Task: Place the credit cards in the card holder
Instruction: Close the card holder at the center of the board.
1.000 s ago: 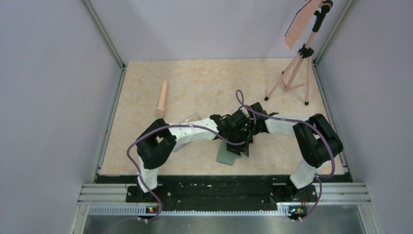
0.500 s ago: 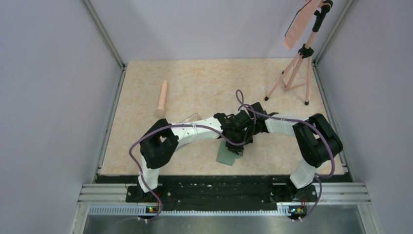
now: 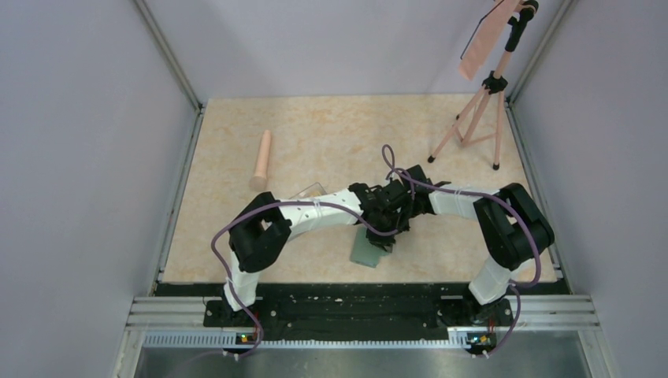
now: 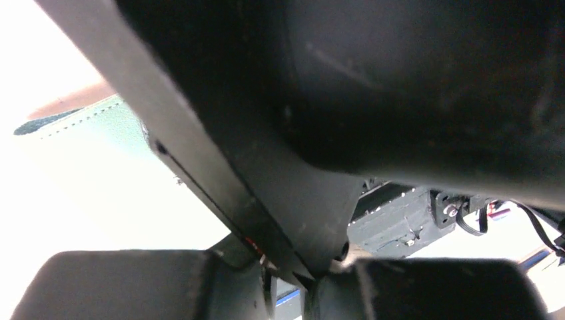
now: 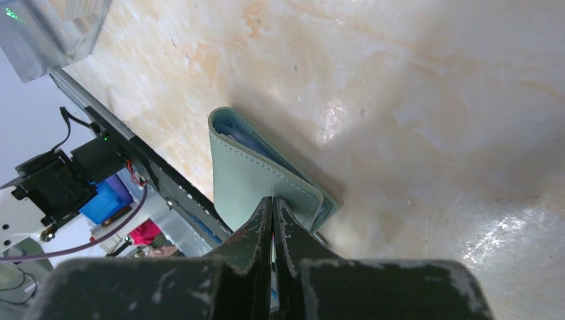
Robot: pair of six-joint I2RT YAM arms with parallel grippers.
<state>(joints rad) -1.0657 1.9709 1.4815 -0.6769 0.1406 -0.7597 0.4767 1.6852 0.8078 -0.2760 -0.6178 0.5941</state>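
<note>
From above: spot the card holder (image 3: 367,252) on the counter (image 3: 315,134) close to its near edge, under both crowded wrists, no credit cards visible (perhaps hidden beneath the arms); keep moves short, work toward the roomier far side, mind the clear box (image 3: 309,190) by the left forearm. Via left wrist: see only a green strip of the card holder (image 4: 100,150) behind black housing, left jaws almost clenched. Via right wrist: note right jaws clenched, tips meeting at the raised edge of the card holder (image 5: 250,177) (pinched or merely touching, cannot tell); hold that flap steady.
</note>
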